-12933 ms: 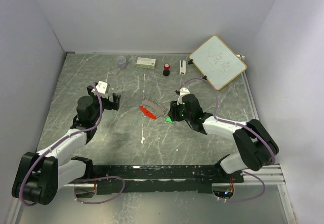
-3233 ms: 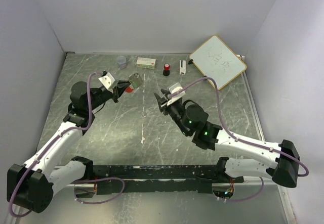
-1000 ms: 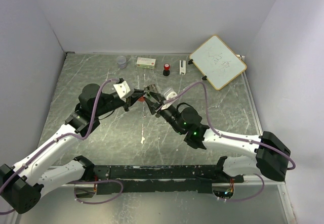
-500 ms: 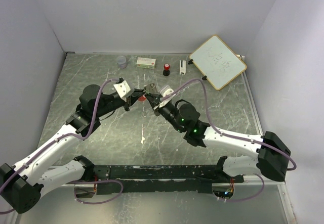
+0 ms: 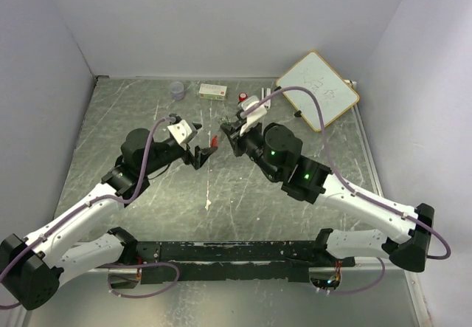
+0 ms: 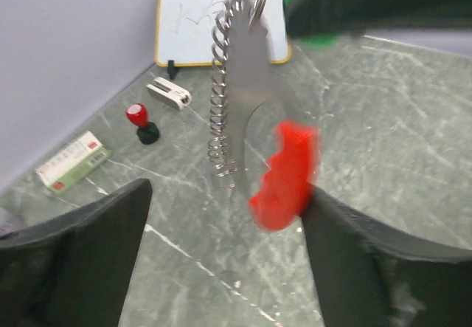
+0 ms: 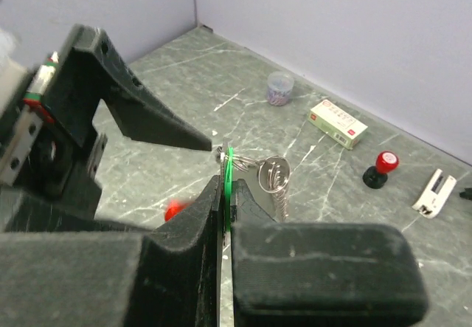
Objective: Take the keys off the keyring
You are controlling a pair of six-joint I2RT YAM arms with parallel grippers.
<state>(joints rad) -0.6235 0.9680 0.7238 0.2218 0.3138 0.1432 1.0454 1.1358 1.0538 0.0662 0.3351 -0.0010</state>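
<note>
Right claw (image 7: pixel 225 188) is clamped on the green key (image 7: pixel 228 166), held edge-on between its pads. It is raised above the bench (image 5: pixel 147 113), on the near side of the red-topped knob (image 5: pixel 242 103) and slightly to its left. The keyring (image 6: pixel 217 113), a grey coiled strand, hangs from that grip, clear of the bench. The red key (image 6: pixel 284 176) dangles beside its lower end, blurred in the left wrist view. Left claw (image 5: pixel 200 154) stands wide, farther left of the knob than the right claw, with one finger (image 6: pixel 88 253) on each side of the hanging red key. It grips nothing; whether its other finger touches the red key cannot be told. A white box (image 5: pixel 213 90) lies left of the knob. A whiteboard (image 5: pixel 318 91) sits right of the knob.
</note>
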